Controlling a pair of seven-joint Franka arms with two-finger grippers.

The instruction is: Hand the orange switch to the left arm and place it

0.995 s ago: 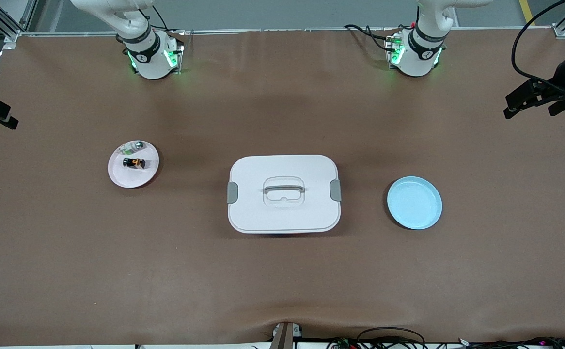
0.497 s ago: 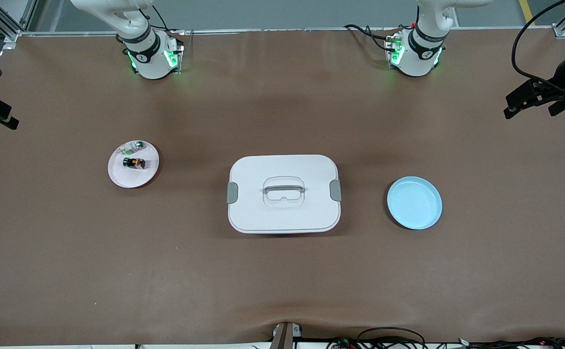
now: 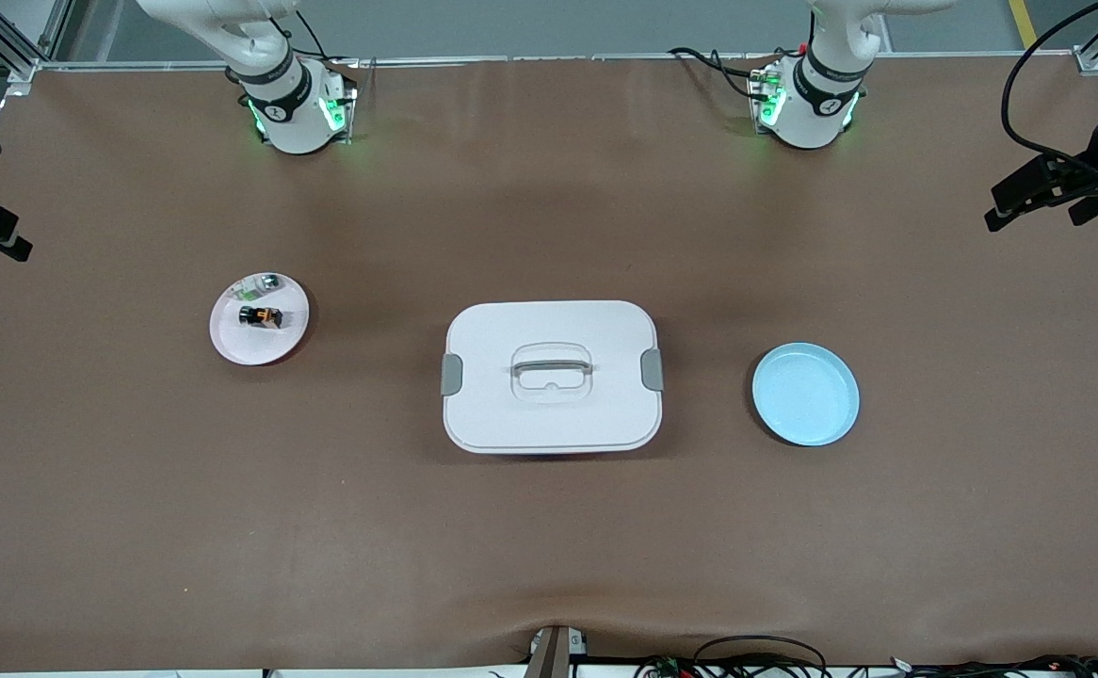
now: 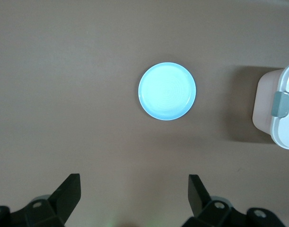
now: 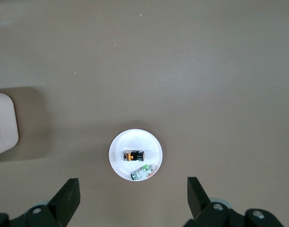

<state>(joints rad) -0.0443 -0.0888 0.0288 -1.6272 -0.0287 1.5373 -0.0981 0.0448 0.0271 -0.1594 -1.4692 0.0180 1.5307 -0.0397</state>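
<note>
The box (image 3: 551,376) sits in the middle of the table, and everything else makes sense read off it. Toward the right arm's end from the box lies a pink plate (image 3: 258,349), and on it rests the orange switch (image 3: 260,316), with a small silvery-clear part with green (image 3: 262,283) beside it, slightly farther from the front camera. The right gripper (image 5: 133,196) hangs high over that plate, jaws spread wide and holding nothing, which looks like the stance of an arm lining up a pick from straight above.

The box itself, white with grey latches and a recessed handle, stands squarely between the 2 plates, so I judge it is there as the obstacle any carry must skirt or clear.

Toward the left arm's end from the box lies a blue plate (image 3: 805,393), bare, likely the drop spot. The left gripper (image 4: 135,196) hovers high over the table near it, jaws also wide apart and empty, waiting for a handover.

The switch is tiny: a blocky black body with an orange band, lying on its side.
</note>
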